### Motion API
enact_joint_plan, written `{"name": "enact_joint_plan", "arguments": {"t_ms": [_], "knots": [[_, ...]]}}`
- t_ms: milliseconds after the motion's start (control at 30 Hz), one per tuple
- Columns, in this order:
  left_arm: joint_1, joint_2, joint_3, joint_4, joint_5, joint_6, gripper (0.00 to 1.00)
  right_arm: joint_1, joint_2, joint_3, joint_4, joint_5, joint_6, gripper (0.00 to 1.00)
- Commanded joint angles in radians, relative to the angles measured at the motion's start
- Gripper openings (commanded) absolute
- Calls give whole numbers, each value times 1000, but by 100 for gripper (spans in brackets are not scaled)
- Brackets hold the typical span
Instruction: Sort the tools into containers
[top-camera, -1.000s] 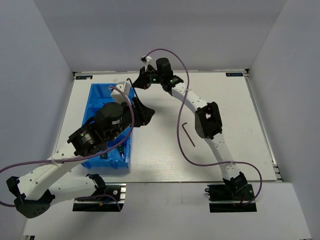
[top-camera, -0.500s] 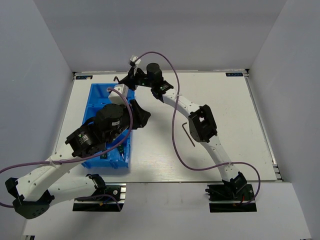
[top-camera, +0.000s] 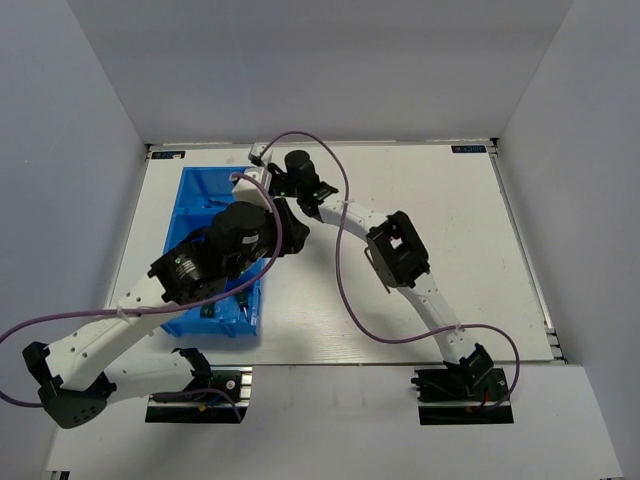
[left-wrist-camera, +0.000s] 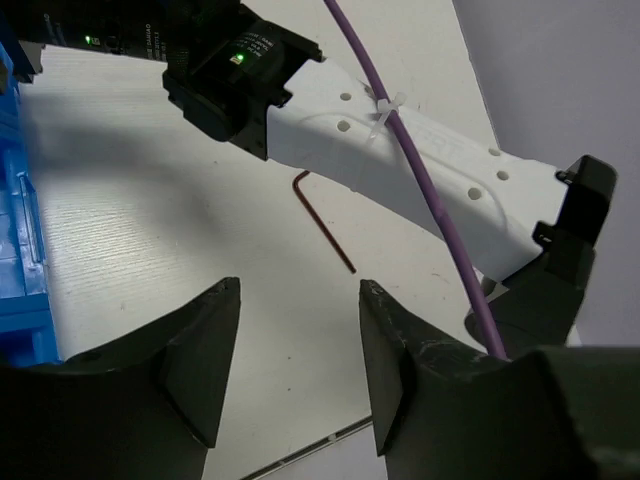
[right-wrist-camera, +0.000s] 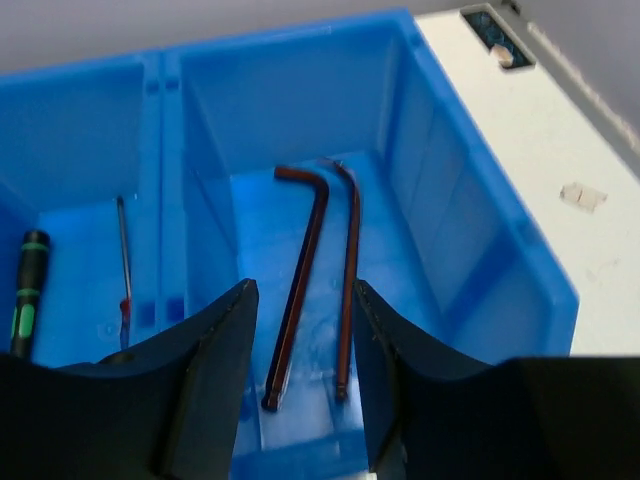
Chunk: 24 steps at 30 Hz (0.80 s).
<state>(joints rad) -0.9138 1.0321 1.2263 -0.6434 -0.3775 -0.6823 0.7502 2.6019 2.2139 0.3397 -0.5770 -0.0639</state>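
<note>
The blue bin (top-camera: 195, 195) stands at the table's left. My right gripper (top-camera: 268, 180) hangs open over its far compartment (right-wrist-camera: 480, 250), nothing between the fingers (right-wrist-camera: 302, 290). Two dark-red hex keys (right-wrist-camera: 297, 290) (right-wrist-camera: 347, 290) lie side by side on that compartment's floor. The middle compartment holds a black precision screwdriver (right-wrist-camera: 25, 300) and a thin shaft (right-wrist-camera: 122, 255). Green-handled screwdrivers (top-camera: 241, 303) lie in the near compartment. My left gripper (left-wrist-camera: 300, 285) is open and empty above the table, right of the bin (left-wrist-camera: 20, 260). One hex key (left-wrist-camera: 322, 220) lies on the table beyond it, partly hidden under the right arm in the top view.
The right arm (top-camera: 400, 250) arches across the table's middle, close in front of the left gripper (top-camera: 290, 228), and its purple cable (left-wrist-camera: 420, 170) runs through the left wrist view. The table's near edge (left-wrist-camera: 300, 455) shows between the left fingers in that view. Grey walls enclose the table.
My right gripper swung left over the bin's far compartment and opened from shut. My left gripper opened a little wider and sank slightly.
</note>
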Motion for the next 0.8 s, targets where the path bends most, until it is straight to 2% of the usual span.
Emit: {"name": "enact_joint_plan", "arguments": {"t_ms": [0, 33, 67, 133, 167, 200, 233, 267, 300, 367, 400, 467, 500, 567, 600, 633, 700, 733, 767], "knots": [[-5, 17, 32, 33, 25, -2, 60, -25, -138, -64, 38, -1, 5, 48], [-5, 32, 32, 43, 40, -2, 51, -44, -179, -81, 33, 23, 18, 43], [-5, 43, 42, 44, 60, -2, 32, -49, -202, -98, 16, 63, 42, 24], [-5, 83, 52, 53, 97, -2, 16, -86, -305, -172, -30, 116, 84, 5], [-5, 98, 52, 65, 113, 7, 10, -95, -333, -192, -72, 124, 85, 0], [-5, 120, 61, 65, 132, 7, 1, -107, -414, -257, -132, 158, 87, 0], [-5, 165, 70, 74, 170, 7, 0, -130, -445, -282, -209, 179, 85, 0], [-5, 192, 70, 83, 190, 16, 0, -152, -469, -313, -255, 201, 82, 0], [-5, 222, 70, 83, 213, 17, 0, -176, -530, -328, -444, 245, 34, 0], [-5, 285, 90, 83, 267, 17, 0, -213, -571, -327, -587, 294, -9, 0], [-5, 358, 110, 83, 294, -6, 0, -239, -572, -324, -814, 342, -46, 0], [-5, 434, 139, 31, 295, -43, 0, -297, -557, -297, -986, 392, -96, 1], [-5, 509, 169, 9, 295, -90, 0, -319, -551, -293, -1121, 420, -102, 19], [-5, 578, 193, -38, 295, -150, 2, -401, -591, -374, -1252, 433, -102, 26], [-5, 609, 211, -47, 295, -184, 19, -426, -618, -467, -1246, 416, -91, 34], [-5, 675, 229, -47, 276, -206, 29, -449, -729, -573, -1217, 405, -82, 37], [-16, 759, 327, -114, 250, -253, 43, -524, -805, -707, -1158, 396, -79, 46], [-16, 810, 381, -158, 238, -275, 50, -546, -903, -767, -1154, 390, -85, 53], [-26, 927, 444, -209, 229, -292, 50, -552, -930, -805, -1163, 388, -88, 53]]}}
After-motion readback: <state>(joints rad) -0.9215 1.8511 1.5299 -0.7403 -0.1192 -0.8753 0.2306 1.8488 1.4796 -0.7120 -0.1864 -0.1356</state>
